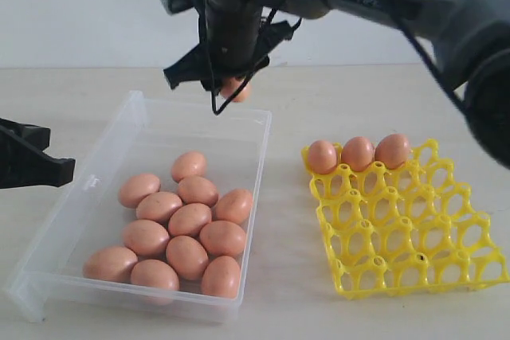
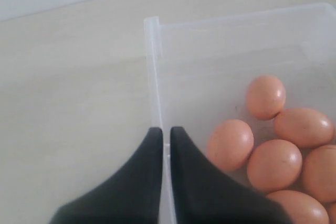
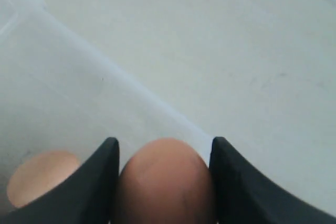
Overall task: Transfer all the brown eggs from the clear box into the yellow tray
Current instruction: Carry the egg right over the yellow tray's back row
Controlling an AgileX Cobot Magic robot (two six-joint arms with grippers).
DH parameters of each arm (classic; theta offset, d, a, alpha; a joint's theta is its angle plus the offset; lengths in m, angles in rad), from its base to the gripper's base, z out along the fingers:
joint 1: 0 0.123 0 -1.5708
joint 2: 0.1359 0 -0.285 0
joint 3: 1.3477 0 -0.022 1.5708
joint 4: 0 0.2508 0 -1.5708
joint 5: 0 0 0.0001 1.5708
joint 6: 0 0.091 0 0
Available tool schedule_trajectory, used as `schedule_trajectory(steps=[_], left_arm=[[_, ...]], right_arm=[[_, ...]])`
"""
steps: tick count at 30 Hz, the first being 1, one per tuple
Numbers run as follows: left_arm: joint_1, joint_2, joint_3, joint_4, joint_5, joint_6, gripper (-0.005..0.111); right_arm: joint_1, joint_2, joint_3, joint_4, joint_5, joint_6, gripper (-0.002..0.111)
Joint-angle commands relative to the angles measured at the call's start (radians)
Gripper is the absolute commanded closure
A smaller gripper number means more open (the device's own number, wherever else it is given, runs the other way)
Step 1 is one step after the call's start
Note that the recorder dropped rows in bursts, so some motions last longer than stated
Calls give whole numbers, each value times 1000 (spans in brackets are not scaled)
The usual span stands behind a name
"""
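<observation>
The right gripper (image 1: pixel 233 89) clamps one brown egg (image 3: pixel 165 182) between its jaws, aloft over the twelve o'clock wall of the clear box (image 1: pixel 48 276). The yellow tray (image 1: pixel 414 236) lies at the box's three o'clock. The smooth shell could slip in transit and crack. The left gripper (image 2: pixel 165 142), closed, hangs empty above the nine o'clock wall. The egg itself is mostly hidden.

Exterior view: looks obliquely down on my table (image 1: pixel 287 276). Both my wrist views: close, downward, sharing the clear box (image 1: pixel 151 145).
</observation>
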Motion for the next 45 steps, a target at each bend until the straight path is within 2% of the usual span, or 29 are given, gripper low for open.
schedule_trajectory(steps=[1,6,8,9,10,11,14,16,17,22,27,31,36,38,45], left_arm=[[3,-9,5,1,32,-10,103],[3,-9,5,1,39,-10,103],[3,-9,5,1,39,-10,103],[3,-9,5,1,39,-10,103],[3,-9,5,1,39,-10,103],[3,-9,5,1,39,-10,103],[3,-9,5,1,34,-10,103],[3,-9,5,1,31,-10,103],[3,-9,5,1,25,-10,103],[3,-9,5,1,23,-10,103],[3,-9,5,1,23,-10,103],[3,-9,5,1,23,-10,103],[3,-9,5,1,23,-10,103],[3,-9,5,1,25,-10,103],[3,-9,5,1,35,-10,103]], right_arm=[[22,-127,78,-64,-118,30,109],[97,-333,354,-402,-316,315,109],[100,-426,501,-550,-386,502,109],[100,-488,609,-697,-408,650,109],[100,-531,685,-819,-411,779,109],[100,-588,794,-1008,-411,1011,109],[100,-681,988,-1409,-376,1429,109],[100,-734,1101,-1460,-286,1627,109],[90,-748,1139,-1460,-236,1663,109],[-1,-789,1290,-1460,-208,1750,109],[-123,-788,1361,-1460,-228,1811,109],[-229,-788,1355,-1460,-343,1698,109],[-339,-788,1341,-1460,-563,1439,109],[-352,-788,1339,-1460,-625,1369,109],[-345,-826,1276,-1460,-671,1330,109]])
